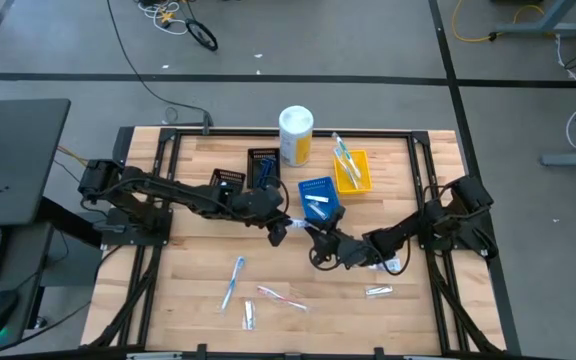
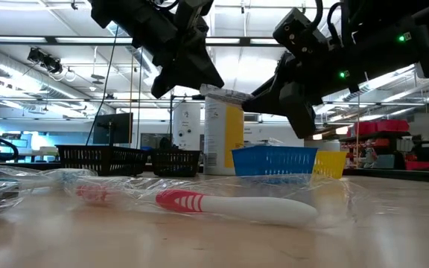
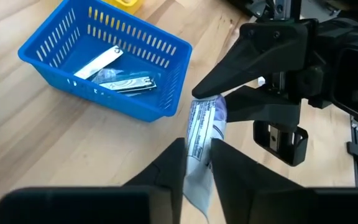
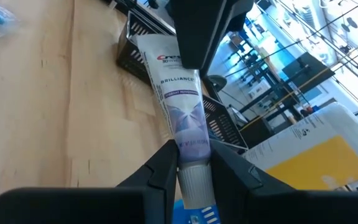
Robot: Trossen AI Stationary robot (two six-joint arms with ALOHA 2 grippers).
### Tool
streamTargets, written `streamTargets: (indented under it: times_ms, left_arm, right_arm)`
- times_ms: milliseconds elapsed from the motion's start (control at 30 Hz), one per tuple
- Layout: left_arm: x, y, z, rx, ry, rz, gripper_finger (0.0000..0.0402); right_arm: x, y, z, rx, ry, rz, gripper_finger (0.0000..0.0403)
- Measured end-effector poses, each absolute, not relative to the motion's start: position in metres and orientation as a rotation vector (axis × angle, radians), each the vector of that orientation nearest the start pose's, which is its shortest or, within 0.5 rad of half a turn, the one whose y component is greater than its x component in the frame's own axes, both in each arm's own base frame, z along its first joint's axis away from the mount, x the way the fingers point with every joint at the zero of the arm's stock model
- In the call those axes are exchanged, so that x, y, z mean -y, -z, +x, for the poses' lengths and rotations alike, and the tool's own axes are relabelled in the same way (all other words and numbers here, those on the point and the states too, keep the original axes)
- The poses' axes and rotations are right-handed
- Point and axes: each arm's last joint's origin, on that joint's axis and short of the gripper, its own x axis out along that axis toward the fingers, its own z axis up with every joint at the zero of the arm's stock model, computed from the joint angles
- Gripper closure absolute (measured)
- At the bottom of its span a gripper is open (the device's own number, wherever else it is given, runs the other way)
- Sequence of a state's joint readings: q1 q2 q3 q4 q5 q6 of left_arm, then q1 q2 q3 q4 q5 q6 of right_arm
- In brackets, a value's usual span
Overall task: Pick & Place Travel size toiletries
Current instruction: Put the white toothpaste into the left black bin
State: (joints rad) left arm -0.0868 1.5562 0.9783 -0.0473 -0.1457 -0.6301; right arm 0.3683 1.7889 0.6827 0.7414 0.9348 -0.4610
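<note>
**Toothpaste tube held between two grippers above the desk**

The toothpaste tube [image 4: 180, 106], white with purple print, hangs in the air just beside the blue basket [image 3: 101, 62], above the middle of the desk [image 1: 198, 300]. The right gripper [image 4: 194, 162] clamps its cap end; the left gripper [image 3: 197, 163] has its fingers closed against the flat crimped end. Both grippers thus grip the same tube, which marks the step as a handover between arms. The next move, by this reading, calls for one gripper to let go before the other carries the tube away; a pull while both clamp could twist or drop it. The blue basket, already holding small metal items, looks like the nearest place for it.

The left wrist view shows the basket's contents and the tube's crimped end between the left fingers [image 3: 166, 171]. The right wrist view alone shows the print and the cap, with the black basket [image 4: 135, 50] behind. The high view gives what neither wrist view does: the toothbrushes [image 1: 233, 282] and small tubes [image 1: 378, 291] lying loose on the near desk. The low view shows a pink toothbrush [image 2: 229, 206] in clear wrapping up close.
</note>
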Motion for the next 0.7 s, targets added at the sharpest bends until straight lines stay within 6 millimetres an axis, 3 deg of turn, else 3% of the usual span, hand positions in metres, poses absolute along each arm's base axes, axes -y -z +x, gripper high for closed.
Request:
streamTargets:
  times_ms: [400, 567, 700]
  left_arm:
    - [0.024, -0.228, 0.331, -0.580, -0.245, -0.495, 0.0390]
    - [0.023, -0.227, 0.331, -0.580, -0.260, -0.491, 0.0394]
    - [0.020, -0.224, 0.329, -0.606, -0.307, -0.473, 0.0396]
  right_arm:
    - [-0.091, -0.139, 0.308, -0.419, 0.496, -0.651, 0.0313]
    - [-0.083, -0.138, 0.310, -0.385, 0.531, -0.489, 0.0297]
    - [-0.077, -0.136, 0.313, -0.378, 0.462, -0.394, 0.0289]
